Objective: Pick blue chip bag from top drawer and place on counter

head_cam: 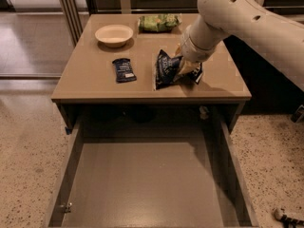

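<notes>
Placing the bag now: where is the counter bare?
Bare: counter front-left of the wrapper, and between wrapper and blue chip bag. Crowded: right side, gripper at that bag; bowl and green bag along the back.

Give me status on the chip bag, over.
Gripper at bag, right side of counter. Bag on counter, out of drawer. Wrapper left of it, apart.
</notes>
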